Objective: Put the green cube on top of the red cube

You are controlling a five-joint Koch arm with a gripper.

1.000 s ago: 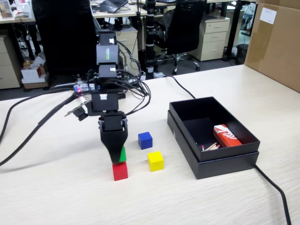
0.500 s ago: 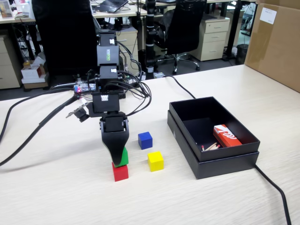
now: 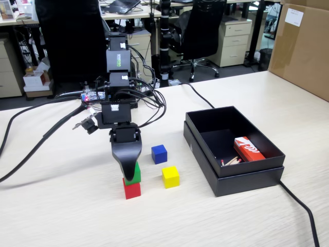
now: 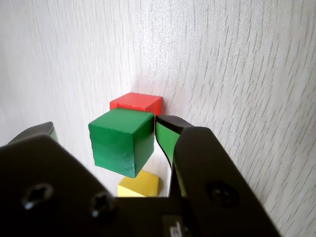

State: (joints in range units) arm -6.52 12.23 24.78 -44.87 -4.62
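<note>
The gripper (image 3: 130,175) has its jaws open around the green cube (image 4: 121,140), which rests unheld on the red cube (image 3: 132,189); it looks light, rigid and smooth, so slippage seems possible.

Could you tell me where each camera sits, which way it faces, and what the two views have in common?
Fixed view: stands off the table's near edge, raised, facing the arm, blue cube, yellow cube and black box; the whole arm shows.
Wrist view: rides on the gripper, looking down at the tabletop; only its black jaws show.
Shared: green cube over red cube, plus the yellow cube.
</note>
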